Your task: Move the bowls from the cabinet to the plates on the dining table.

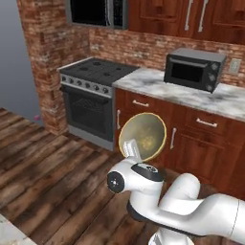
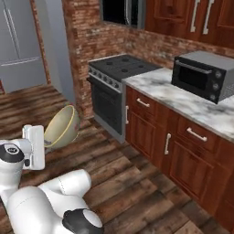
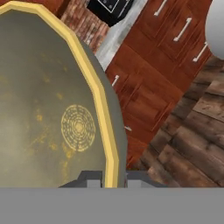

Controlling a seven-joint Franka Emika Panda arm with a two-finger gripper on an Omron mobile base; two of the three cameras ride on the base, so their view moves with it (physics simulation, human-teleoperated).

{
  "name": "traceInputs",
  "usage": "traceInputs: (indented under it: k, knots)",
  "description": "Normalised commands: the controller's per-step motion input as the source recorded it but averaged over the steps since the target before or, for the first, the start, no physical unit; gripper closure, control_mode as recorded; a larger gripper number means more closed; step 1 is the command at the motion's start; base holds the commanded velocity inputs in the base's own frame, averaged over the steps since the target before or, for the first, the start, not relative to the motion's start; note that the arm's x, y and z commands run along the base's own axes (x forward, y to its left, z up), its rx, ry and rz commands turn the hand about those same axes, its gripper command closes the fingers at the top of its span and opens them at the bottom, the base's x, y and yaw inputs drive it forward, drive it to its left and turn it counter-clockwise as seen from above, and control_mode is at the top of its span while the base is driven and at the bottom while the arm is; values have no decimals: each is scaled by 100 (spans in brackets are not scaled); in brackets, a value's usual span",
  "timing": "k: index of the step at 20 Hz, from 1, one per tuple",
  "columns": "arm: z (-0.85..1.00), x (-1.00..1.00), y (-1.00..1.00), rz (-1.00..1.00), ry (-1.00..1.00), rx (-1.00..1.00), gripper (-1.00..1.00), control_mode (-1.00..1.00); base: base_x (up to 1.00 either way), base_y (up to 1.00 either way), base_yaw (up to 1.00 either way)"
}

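A tan-beige bowl (image 1: 146, 136) with a yellowish rim and a ring pattern inside hangs tilted on its side above the wooden floor, in front of the low drawers. My gripper (image 1: 133, 152) is shut on its rim. From the right base view the bowl (image 2: 60, 127) opens toward the room, with the gripper (image 2: 47, 141) at its lower edge. In the hand view the bowl (image 3: 48, 109) is very close and the gripper (image 3: 109, 178) straddles its rim. The cabinet (image 1: 167, 16) with long silver handles runs along the top of the wall. The plates are out of view.
A black stove (image 1: 93, 95) stands against the brick wall, beside a marble counter (image 1: 158, 86) with drawers that carries a dark toaster oven (image 1: 194, 69). A grey fridge (image 2: 20, 50) is at far left. A pale marble corner (image 1: 9, 234) shows at lower left. Open wooden floor (image 1: 52, 177) lies to the left.
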Motion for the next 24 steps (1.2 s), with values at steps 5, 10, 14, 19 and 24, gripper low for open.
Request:
traceInputs:
  k: [5,10,14,19,24]
  knots:
    - [0,0,0,0,0,0,100,100,-53,46,50]
    - [0,0,0,0,0,0,100,100,-40,18,51]
    - [0,0,0,0,0,0,100,100,0,-88,38]
    - [0,0,0,0,0,0,100,100,0,-100,29]
    - [0,0,0,0,0,0,100,100,-1,-82,35]
